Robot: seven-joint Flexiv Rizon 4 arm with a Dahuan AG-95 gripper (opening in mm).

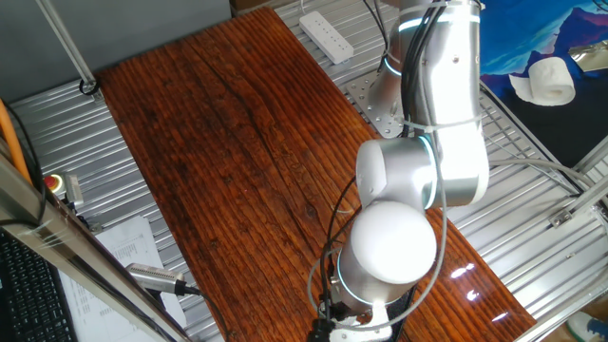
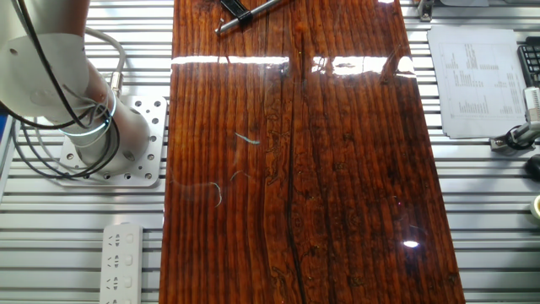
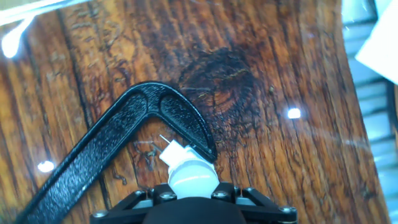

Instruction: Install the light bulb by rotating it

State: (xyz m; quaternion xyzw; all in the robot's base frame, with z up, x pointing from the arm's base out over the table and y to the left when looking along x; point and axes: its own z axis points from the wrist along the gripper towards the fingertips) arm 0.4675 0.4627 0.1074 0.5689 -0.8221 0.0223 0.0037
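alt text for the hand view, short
Close-up from the hand camera: a small white light bulb sits at the bottom edge beside a black V-shaped bracket lying on a glossy reddish wooden table.

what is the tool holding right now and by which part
The hand view suggests the light bulb sits at the tool, held by its dome, pins pointing outward; the fingers themselves are hidden.

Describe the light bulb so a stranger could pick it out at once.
In the hand view, find the wooden table and the black V-shaped clamp lying on it. At the bottom, just above the gripper, sits the bulb, by the clamp's short arm. It is the only small white thing there, with a rounded dome.
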